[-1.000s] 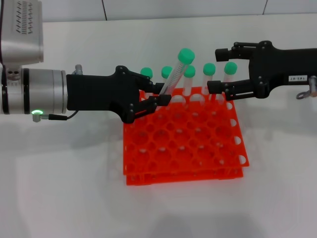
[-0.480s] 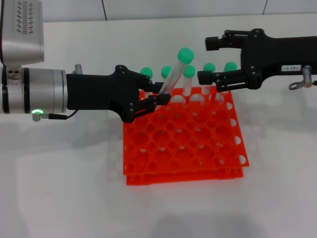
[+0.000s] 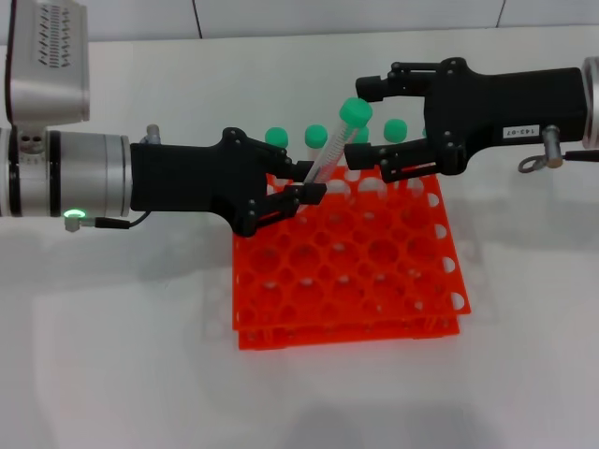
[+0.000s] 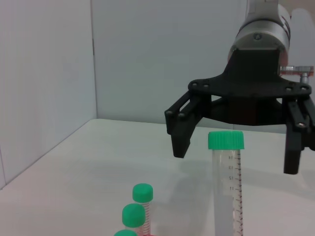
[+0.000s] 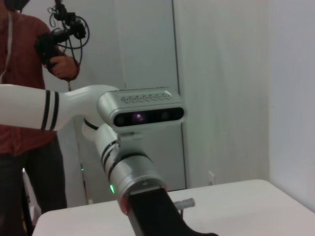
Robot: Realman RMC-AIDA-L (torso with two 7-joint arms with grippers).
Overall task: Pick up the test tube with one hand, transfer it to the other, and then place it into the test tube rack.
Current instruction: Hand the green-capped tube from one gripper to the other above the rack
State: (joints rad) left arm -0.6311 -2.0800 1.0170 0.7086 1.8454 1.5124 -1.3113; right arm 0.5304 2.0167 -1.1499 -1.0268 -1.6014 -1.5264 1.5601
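Left pincer [image 3: 298,192] clamps the test tube [image 3: 329,147] low, tilting its cap toward 1 o'clock, between the right pincer's [image 3: 360,120] spread fingers, for transfer.

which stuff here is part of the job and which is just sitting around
Job: test tube, left gripper holding it, right gripper open around its cap, orange rack.
Just there: other green-capped tubes in the rack, white table, person behind.

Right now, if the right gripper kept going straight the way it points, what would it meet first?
Most likely the test tube held tilted by the left gripper. The right gripper is open, its fingers either side of the green cap, so the cap end would enter the gap first. Depth looks aligned in the left wrist view.
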